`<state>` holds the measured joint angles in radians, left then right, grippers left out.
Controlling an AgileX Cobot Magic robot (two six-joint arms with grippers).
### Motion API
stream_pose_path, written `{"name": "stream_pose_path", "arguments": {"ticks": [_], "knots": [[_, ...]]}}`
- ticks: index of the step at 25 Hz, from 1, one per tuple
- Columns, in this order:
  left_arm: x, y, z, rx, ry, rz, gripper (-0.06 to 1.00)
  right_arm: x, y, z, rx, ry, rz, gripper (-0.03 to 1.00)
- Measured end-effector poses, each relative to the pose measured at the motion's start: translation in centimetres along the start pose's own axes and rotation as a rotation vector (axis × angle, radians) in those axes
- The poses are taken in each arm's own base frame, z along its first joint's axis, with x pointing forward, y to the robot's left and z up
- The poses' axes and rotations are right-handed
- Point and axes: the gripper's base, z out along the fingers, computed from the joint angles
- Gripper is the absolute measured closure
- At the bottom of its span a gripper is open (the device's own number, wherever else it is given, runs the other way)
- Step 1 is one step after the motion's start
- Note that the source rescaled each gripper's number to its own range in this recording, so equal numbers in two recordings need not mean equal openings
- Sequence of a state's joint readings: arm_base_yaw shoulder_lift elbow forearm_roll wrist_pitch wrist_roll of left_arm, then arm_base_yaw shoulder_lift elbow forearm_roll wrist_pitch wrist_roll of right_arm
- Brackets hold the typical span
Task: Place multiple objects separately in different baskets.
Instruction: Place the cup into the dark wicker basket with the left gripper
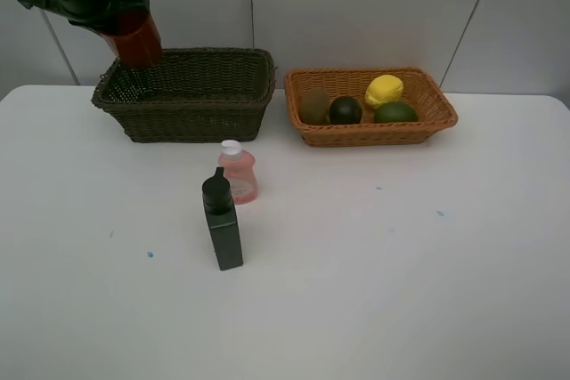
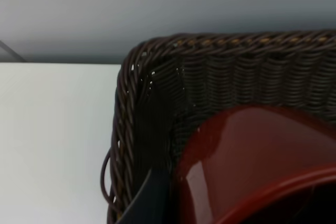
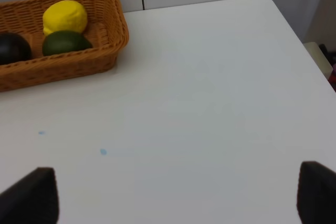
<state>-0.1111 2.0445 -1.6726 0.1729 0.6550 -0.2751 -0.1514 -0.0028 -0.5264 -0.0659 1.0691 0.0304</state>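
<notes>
While the left gripper (image 1: 120, 20) is clamped on the red cup (image 1: 135, 42), the cup hangs tilted at the 10 o'clock corner of the dark basket (image 1: 191, 113), high view. The tan basket (image 1: 374, 135), at 1 o'clock on the table (image 1: 401, 264), holds the kiwi (image 1: 313, 106), blackish fruit (image 1: 346, 110), lemon (image 1: 384, 91) and lime (image 1: 395, 113). Near the centre stand the pink bottle (image 1: 238, 175) and, at its 7 o'clock, the dark green bottle (image 1: 223, 229). The right gripper (image 3: 173, 195) hovers over bare table, jaws wide apart.

Red cup (image 1: 135, 40) at dark basket (image 1: 191, 111) corner, fruit (image 1: 345, 110) in orange basket (image 1: 356, 136)
</notes>
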Motion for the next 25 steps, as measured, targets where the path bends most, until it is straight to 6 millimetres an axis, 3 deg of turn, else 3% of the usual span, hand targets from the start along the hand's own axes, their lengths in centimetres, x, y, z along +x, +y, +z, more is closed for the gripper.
{"name": "stream_pose_path", "arguments": {"ticks": [6, 10, 25], "knots": [[1.9, -0.2, 4.4, -0.012, 0.091, 0.001, 0.94, 0.0, 0.0, 0.0, 0.0, 0.0, 0.0, -0.03], [3.0, -0.3, 6.3, -0.018, 0.136, 0.003, 0.94, 0.0, 0.0, 0.0, 0.0, 0.0, 0.0, -0.03], [3.3, -0.5, 6.7, -0.001, 0.151, -0.036, 0.94, 0.0, 0.0, 0.0, 0.0, 0.0, 0.0, -0.03]]}}
